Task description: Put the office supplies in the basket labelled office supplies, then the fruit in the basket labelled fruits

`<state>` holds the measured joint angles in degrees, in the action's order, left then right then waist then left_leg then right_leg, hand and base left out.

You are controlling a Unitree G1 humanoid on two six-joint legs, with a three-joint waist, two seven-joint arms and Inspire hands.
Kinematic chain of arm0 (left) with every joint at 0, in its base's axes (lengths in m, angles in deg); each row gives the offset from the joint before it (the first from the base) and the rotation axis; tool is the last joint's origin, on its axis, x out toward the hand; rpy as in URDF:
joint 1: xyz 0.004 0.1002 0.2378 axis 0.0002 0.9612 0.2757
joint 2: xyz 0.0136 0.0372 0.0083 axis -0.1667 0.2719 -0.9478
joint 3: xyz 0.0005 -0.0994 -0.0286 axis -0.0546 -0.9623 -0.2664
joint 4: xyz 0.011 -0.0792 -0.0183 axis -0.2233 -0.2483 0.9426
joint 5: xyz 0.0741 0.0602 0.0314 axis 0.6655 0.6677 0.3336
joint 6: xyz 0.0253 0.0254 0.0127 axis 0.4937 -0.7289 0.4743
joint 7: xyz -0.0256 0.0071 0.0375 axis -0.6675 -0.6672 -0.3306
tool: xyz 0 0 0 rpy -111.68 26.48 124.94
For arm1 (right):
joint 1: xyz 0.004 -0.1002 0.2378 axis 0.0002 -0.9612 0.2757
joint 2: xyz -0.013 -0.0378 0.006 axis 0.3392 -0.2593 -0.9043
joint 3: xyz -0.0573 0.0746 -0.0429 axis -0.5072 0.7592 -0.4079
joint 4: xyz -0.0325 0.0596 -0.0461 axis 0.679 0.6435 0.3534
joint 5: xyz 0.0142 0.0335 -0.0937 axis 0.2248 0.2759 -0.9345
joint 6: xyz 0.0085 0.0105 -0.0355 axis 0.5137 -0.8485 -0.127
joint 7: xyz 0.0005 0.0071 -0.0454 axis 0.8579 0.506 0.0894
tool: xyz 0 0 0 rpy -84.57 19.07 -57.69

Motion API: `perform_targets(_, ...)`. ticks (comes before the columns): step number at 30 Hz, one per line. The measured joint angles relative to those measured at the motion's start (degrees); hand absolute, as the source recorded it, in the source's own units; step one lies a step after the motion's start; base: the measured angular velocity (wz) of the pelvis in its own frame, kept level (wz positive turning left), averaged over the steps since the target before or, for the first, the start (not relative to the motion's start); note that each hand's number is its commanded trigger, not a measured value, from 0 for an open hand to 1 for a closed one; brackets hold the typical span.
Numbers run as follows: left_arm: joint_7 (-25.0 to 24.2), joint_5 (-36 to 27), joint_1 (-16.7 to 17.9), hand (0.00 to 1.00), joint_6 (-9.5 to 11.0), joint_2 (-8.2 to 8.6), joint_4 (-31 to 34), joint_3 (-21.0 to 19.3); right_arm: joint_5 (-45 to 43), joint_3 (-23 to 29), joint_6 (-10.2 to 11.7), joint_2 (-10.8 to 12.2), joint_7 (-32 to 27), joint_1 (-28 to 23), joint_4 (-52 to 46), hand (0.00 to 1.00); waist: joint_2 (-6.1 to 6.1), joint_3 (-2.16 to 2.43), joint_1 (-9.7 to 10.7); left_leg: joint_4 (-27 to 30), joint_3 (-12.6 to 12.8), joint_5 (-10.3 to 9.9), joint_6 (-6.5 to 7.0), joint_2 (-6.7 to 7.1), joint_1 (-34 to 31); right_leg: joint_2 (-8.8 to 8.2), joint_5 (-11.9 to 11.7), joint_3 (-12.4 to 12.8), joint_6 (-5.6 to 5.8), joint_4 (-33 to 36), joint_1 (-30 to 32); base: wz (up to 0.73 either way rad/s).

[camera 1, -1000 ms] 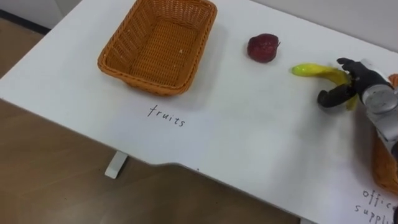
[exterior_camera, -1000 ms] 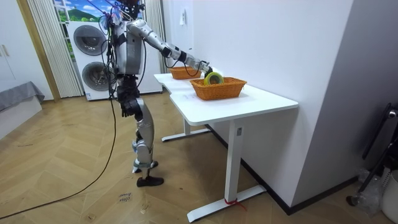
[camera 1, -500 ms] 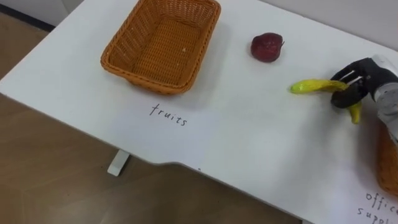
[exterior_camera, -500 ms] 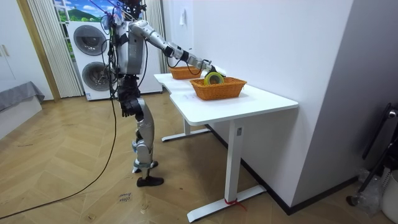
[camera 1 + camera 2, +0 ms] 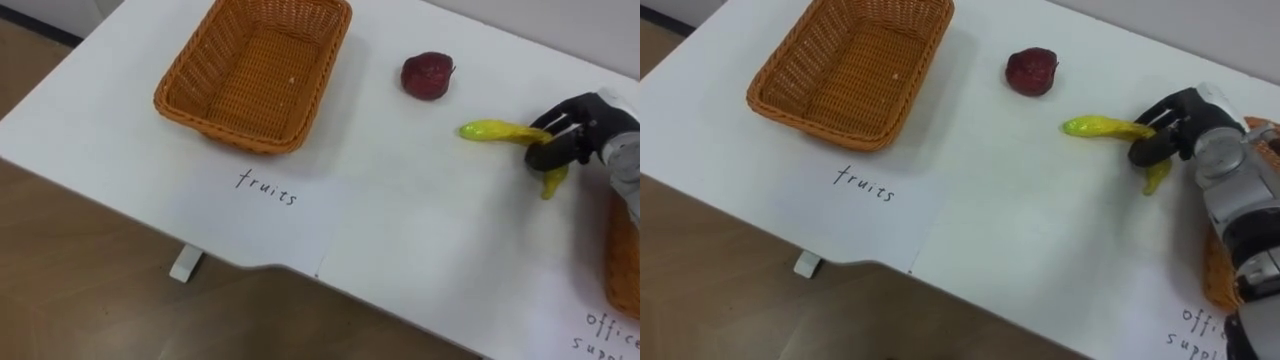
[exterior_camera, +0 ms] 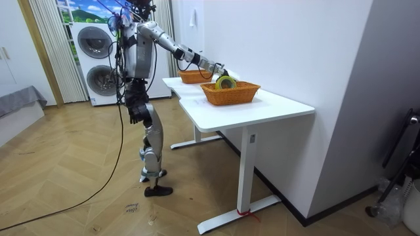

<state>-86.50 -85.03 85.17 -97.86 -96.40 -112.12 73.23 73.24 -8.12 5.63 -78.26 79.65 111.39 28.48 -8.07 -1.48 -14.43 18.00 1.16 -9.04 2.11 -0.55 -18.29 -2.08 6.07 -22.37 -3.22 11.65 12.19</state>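
Waiting at left was the empty basket (image 5: 250, 75), the apple (image 5: 427, 76) lay on the desk (image 5: 400, 200), and the right robot hand (image 5: 585, 125) was curled round the banana (image 5: 495, 131), which likely next needed carrying left over that basket.

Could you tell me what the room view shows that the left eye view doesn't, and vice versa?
Room view: the robot standing at the white table, stacked washing machines behind it, a yellow-green tape roll in the nearer orange wicker basket. Left eye view: a dark red apple, the handwritten fruits label, the right hand curled round a yellow banana. Shared: the table, that basket and the second orange wicker basket.
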Motion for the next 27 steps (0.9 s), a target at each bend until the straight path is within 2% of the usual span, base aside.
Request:
perform_targets(6,-0.06,-0.53,-0.01,0.0,0.0,-0.02,0.08,0.0,1.08,-0.52,-0.05,0.08,-0.03,0.0,-0.22,1.0,-0.06,-0.04,-0.12,-0.15,0.21,0.02,-0.02,-0.05,0.36,-0.01,-0.01,0.31,-0.01,0.19,-0.03,-0.02)
perform_targets(10,0.02,-0.47,-0.57,0.0,-0.01,-0.43,0.08,-0.12,1.23,-0.46,-0.63,0.21,0.18,-0.03,-1.25,1.0,-0.64,-0.26,0.09,-0.46,0.27,0.07,-0.11,-0.08,0.48,0.01,-0.01,0.17,-0.02,0.13,0.02,-0.01)
perform_targets(17,0.12,-0.16,-0.7,0.0,0.69,-0.24,-0.18,-0.96,0.77,-0.52,-1.27,0.23,1.73,-0.91,-8.48,1.0,-1.03,-0.07,0.2,-0.88,1.0,0.14,-0.14,-0.11,1.2,0.12,-0.01,1.15,-0.02,0.13,-0.08,-0.07)
perform_targets(20,0.2,-0.17,-0.67,0.0,1.25,-0.03,-1.21,-2.58,0.41,-0.51,-1.16,0.23,2.33,-2.19,-14.66,1.0,-1.16,0.01,0.85,-1.41,1.09,0.17,-0.17,-0.12,1.95,0.09,0.0,1.14,-0.01,0.0,-0.75,0.0)
perform_targets(23,0.81,-0.52,0.29,0.0,1.16,0.42,-1.99,-6.21,0.32,-0.47,-1.36,-0.11,2.72,-2.2,-22.04,1.0,-1.44,0.22,2.46,-2.15,0.93,0.17,-0.17,0.04,3.21,-0.03,0.13,0.84,0.2,-0.26,-1.9,0.04)
perform_targets(27,1.82,-0.53,1.92,0.0,1.02,0.44,-2.02,-6.81,0.49,-0.4,-2.3,-0.12,3.27,-2.62,-28.22,1.0,-1.53,0.47,4.39,-2.79,0.37,0.15,-0.11,0.36,6.37,-0.09,0.33,0.29,0.53,-1.1,-5.22,0.11)
